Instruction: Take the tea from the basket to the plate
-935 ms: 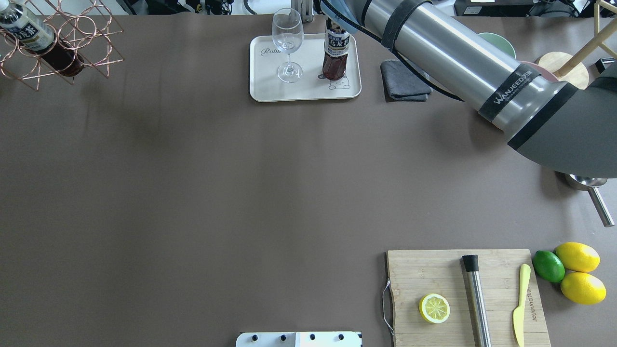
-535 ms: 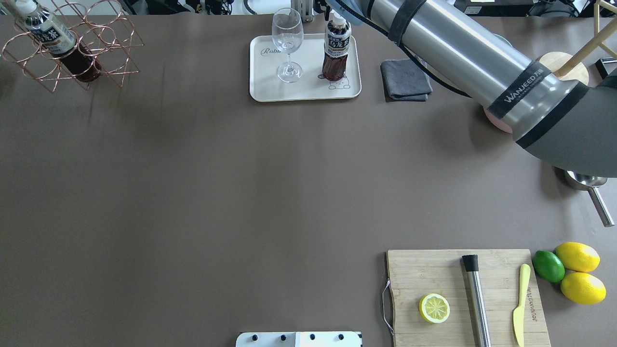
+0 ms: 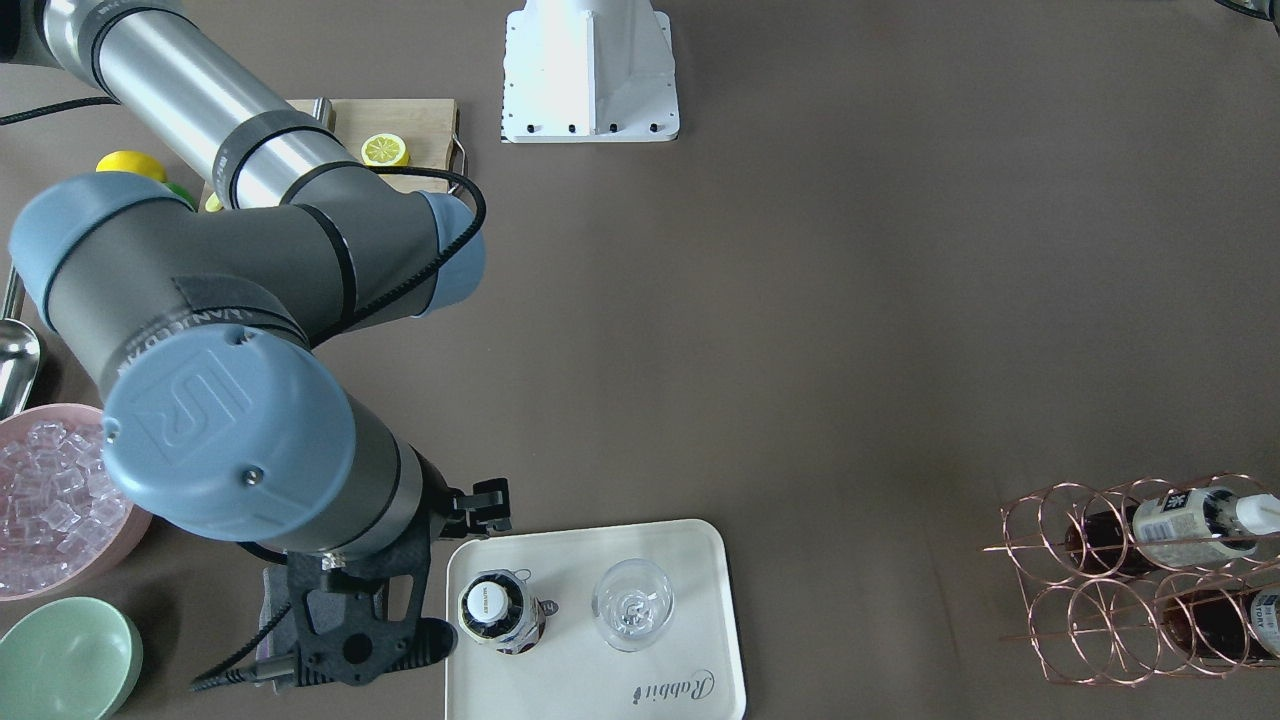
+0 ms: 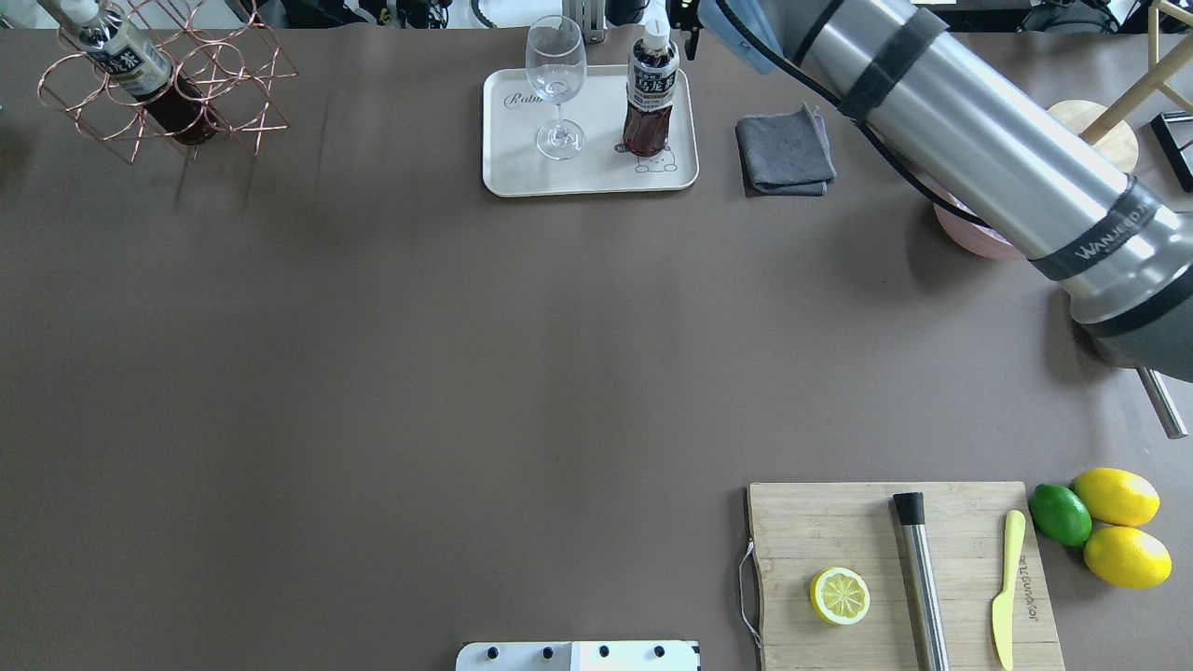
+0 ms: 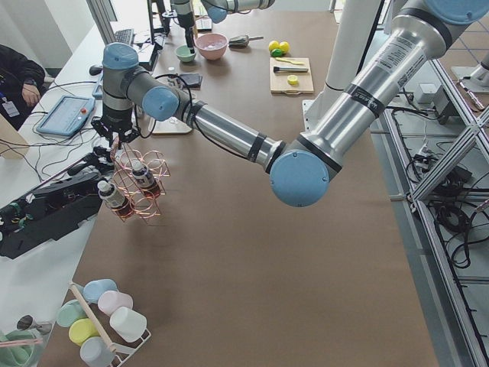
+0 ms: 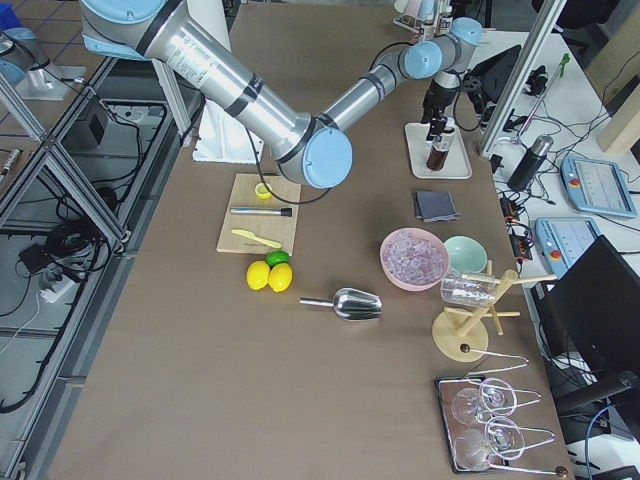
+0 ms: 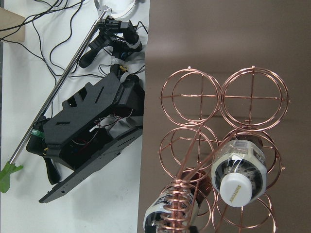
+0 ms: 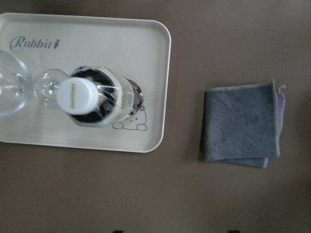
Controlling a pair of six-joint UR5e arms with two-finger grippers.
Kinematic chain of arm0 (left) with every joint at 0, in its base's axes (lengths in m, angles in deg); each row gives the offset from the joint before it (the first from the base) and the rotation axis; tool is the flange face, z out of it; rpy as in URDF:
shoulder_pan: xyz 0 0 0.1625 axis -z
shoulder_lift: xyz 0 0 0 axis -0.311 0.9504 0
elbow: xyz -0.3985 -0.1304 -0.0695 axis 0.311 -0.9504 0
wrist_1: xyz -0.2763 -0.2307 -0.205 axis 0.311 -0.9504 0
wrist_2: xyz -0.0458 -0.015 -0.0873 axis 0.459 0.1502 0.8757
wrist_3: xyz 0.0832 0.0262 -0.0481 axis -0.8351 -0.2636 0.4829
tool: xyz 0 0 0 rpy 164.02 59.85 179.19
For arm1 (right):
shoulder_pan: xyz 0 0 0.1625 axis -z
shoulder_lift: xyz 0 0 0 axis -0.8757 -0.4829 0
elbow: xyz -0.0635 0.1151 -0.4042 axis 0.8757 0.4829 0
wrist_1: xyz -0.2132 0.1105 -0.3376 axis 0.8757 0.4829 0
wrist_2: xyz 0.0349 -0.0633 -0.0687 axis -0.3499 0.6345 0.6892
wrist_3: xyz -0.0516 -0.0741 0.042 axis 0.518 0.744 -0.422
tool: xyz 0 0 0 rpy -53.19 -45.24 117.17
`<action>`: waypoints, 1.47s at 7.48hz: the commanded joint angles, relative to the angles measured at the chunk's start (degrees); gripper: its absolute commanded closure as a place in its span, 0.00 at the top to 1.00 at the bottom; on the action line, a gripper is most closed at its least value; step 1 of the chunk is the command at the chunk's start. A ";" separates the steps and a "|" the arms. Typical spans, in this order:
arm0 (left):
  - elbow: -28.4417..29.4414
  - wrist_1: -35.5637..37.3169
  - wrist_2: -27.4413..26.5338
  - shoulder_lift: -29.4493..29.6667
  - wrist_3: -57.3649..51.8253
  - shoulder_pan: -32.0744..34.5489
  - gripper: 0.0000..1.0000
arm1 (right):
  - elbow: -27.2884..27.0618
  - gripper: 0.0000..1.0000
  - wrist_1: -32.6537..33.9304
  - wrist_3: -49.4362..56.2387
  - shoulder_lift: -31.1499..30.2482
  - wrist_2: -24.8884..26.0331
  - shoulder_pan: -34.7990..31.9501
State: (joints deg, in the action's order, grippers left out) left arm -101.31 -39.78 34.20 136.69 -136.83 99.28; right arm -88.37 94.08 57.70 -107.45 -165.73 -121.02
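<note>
Front-facing view: plate (image 3: 560, 680), a cream tray with "Rabbit" script, at the operators' edge of the desk (image 3: 850, 300); tea (image 3: 497, 607) upright on the plate, white cap up, at the end nearer the right tool (image 3: 350, 625), nothing gripping it; wine glass (image 3: 632, 604) upright on the plate, just beside the tea; right tool off the plate's short edge, its fingers hidden under its black mount; basket (image 3: 1130, 580) well apart from the plate, on the side away from the right tool, with two more bottles (image 3: 1170, 525) lying in its rings; pink bowl of ice (image 3: 50, 500) and pale green bowl (image 3: 65, 660) beyond the right tool from the plate. Overhead view: tea at the plate's bear print; grey cloth (image 4: 783, 154) just beside the plate, not touching; cutting board (image 4: 899, 568) well apart from the plate, toward the robot. Exterior left view: left tool (image 5: 114, 140) directly over the basket's handle, far from the plate; apart or clamped, cannot tell; basket on or off the desk, cannot tell. Exterior right view: tea standing on the plate, cloth next to the plate. Left wrist view: basket from above; coiled handle wire runs to the bottom edge; two dark fingertips show there, either side of it. Right wrist view: two fingertips (image 8: 117, 231) at the bottom edge, spread wide, bare desk between, nothing held; tea and glass on the plate.
</note>
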 commanded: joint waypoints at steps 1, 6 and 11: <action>1.25 -1.94 -1.77 -0.01 0.13 -1.26 0.00 | -20.41 0.87 4.06 7.35 -20.55 -0.05 -4.33; 1.43 -2.83 -2.48 -0.10 0.22 -2.76 0.00 | -28.63 0.99 3.27 23.88 -47.11 0.04 -18.21; 1.60 -2.83 -2.48 -0.45 0.39 -2.94 0.00 | -21.27 0.99 0.31 32.07 -52.25 0.39 -25.36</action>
State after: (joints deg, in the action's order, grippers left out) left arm -99.74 -42.62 31.73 136.47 -136.44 96.29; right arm -113.08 97.17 89.20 -158.90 -165.37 -144.99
